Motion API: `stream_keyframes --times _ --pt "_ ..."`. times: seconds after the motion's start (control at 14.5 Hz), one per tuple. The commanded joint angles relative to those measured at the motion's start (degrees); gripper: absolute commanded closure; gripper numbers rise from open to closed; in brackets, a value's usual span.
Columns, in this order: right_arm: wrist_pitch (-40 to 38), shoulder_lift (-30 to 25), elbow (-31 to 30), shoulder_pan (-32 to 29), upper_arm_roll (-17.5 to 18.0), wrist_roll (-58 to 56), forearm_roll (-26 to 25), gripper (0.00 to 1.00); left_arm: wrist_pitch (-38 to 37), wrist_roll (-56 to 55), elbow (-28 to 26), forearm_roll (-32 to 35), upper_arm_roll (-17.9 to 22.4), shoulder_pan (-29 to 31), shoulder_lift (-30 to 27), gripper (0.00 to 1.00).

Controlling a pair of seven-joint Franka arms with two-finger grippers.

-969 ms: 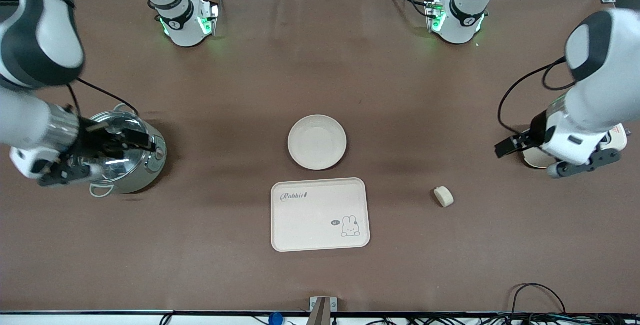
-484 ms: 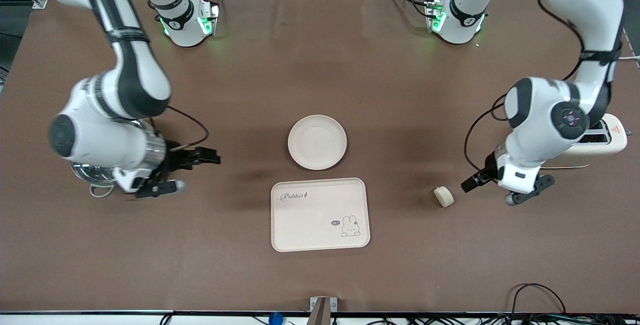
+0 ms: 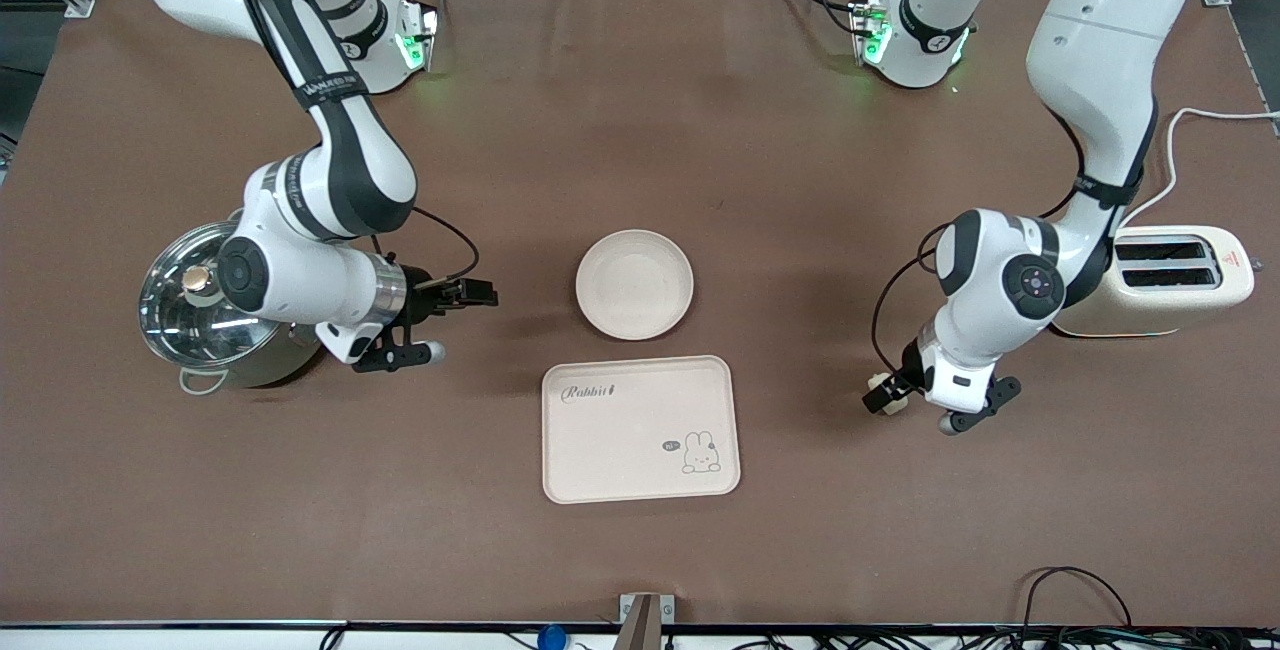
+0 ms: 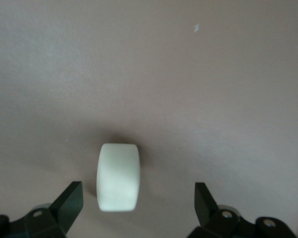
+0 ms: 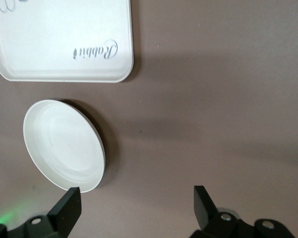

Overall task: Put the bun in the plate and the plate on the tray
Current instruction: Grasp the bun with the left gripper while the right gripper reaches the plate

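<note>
Bun [image 3: 890, 403] lies on the table [image 3: 640, 550] at right of centre in the front frame, toward the left arm's end, mostly hidden there under the left pincer [image 3: 886, 394]; in the left wrist view the bun [image 4: 118, 177] sits between the spread fingers [image 4: 69, 201], nearer one finger, not touched by either, so left pincer is released and still above it

Plate [image 3: 634, 284] sits bare at frame centre, also seen in the right wrist view [image 5: 63, 145]. Tray [image 3: 640, 428] with the Rabbit script lies just below the plate in the front frame, nearer the camera, a narrow strip of table between them; tray also in the right wrist view [image 5: 59, 44]

Right pincer [image 3: 468, 294] at centre-left of the front frame, over bare table between plate and steel pot [image 3: 215, 305], fingers [image 5: 68, 208] spread, released, holding nothing

Toaster [image 3: 1170, 280] at the right edge, beside the left arm's elbow
</note>
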Motion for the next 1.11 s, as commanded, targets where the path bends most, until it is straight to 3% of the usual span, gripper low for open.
stream_keyframes --times 0.0,0.14,0.35,0.48,0.76,1.04 --pt "5.63 -0.44 -5.44 1.52 -0.24 -0.12 3.15 0.0 0.42 -0.47 1.36 1.11 0.21 0.42 2.05 0.04" --pt "9.15 -0.18 -7.56 4.86 -0.42 0.23 7.53 0.0 0.42 -0.73 1.8 1.03 0.39 0.51 3.64 0.16" --pt "16.88 2.88 -10.02 8.28 -0.24 0.59 8.43 0.0 0.16 -0.82 1.8 1.03 0.39 0.33 3.82 0.57" --pt "18.48 4.56 -10.03 11.1 -0.24 0.59 11.67 0.0 -0.11 -2.04 1.71 1.03 -0.05 0.16 3.38 0.72" --pt "21.37 7.99 -10.2 14.0 -0.24 0.59 17.3 0.0 -3.53 -12.21 1.98 1.03 -0.23 -7.11 0.48 0.73" --pt "21.65 8.08 -10.29 14.54 -0.33 0.59 17.66 0.01 -3.62 -27.86 5.31 0.94 -0.14 -18.53 0.56 0.71"
